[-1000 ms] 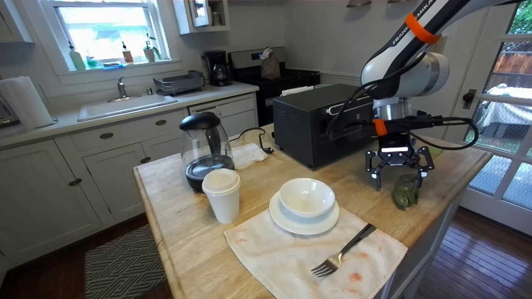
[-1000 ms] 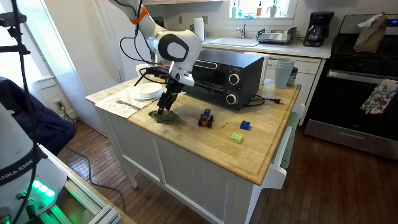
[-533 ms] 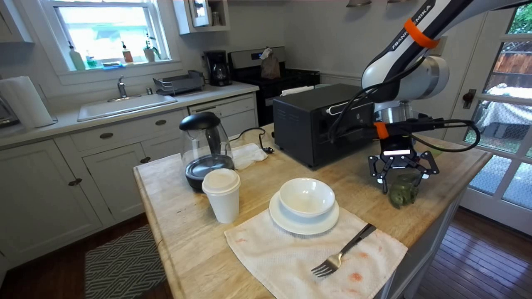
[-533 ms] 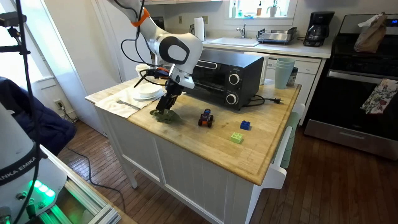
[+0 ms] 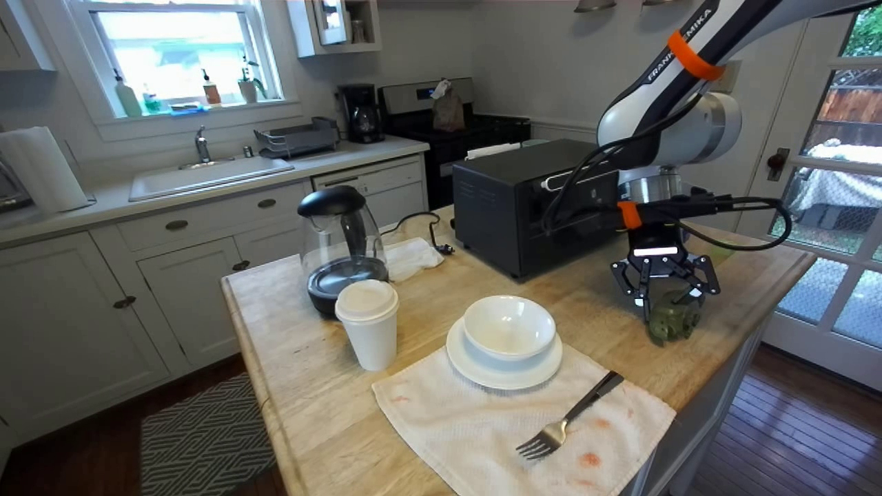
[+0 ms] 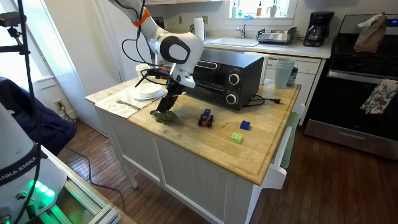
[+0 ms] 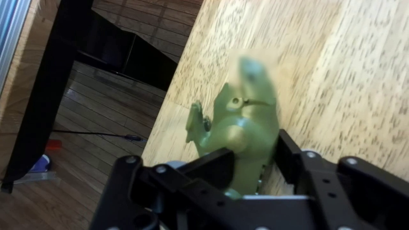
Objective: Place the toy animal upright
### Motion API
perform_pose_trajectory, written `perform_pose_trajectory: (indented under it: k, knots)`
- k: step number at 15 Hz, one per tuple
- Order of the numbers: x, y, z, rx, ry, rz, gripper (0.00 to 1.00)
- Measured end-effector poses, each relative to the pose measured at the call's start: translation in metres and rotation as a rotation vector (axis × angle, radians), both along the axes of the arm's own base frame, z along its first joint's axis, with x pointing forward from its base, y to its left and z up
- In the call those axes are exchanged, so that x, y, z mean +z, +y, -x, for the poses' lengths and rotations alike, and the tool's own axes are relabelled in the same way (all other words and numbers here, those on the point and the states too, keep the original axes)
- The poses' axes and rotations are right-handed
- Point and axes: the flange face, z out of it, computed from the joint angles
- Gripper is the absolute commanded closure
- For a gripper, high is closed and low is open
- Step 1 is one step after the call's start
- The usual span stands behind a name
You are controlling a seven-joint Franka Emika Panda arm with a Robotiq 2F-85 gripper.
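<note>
On the arm (image 5: 637, 114), in an exterior view, the brand FRANKA EMIKA could be read only in part, because an orange band (image 5: 692, 56) crossed the lettering. In an exterior view, the robot base (image 6: 18, 177) carried the same brand, but its beginning was cut off by the view's left edge, so that one read ANKA EMIKA. The small markings around the knobs (image 6: 234, 79) of the toaster oven (image 6: 220, 71) were too tiny for reading, and the blue digits on the stove (image 6: 345, 102) also could not be made out.

The upper end of the arm was cut off in both exterior views. In the wrist view, the snout of the toy animal (image 7: 246, 134) was blurred, and its rear part was hidden by the end effector (image 7: 256, 150).

The toy animal lay on the bench (image 6: 192, 133), near the edge, between the cloth (image 6: 110, 101) and the toy car (image 6: 205, 119). The fingers (image 7: 217, 171) of the end effector stood part-way together, with the green body between them, and they were clamped on the toy animal from both sides. How strongly they pressed could not be told. One limb of it stuck out to the side in the wrist view.
</note>
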Motion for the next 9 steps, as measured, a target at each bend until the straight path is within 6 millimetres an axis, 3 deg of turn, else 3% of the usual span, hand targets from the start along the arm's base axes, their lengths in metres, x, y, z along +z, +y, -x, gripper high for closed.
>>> perform_pose_trajectory:
  k: [2,3,5,9]
  knots:
    - [-0.0013,0.0,0.0003,0.0,0.002,0.0,0.99]
    - [-0.0022,-0.0001,0.0006,0.0,0.004,0.0,0.65]
    - [-0.0036,-0.0005,0.0011,-0.002,0.007,0.0,0.64]
    - [-0.0004,-0.0016,-0.003,-0.001,-0.005,0.004,0.39]
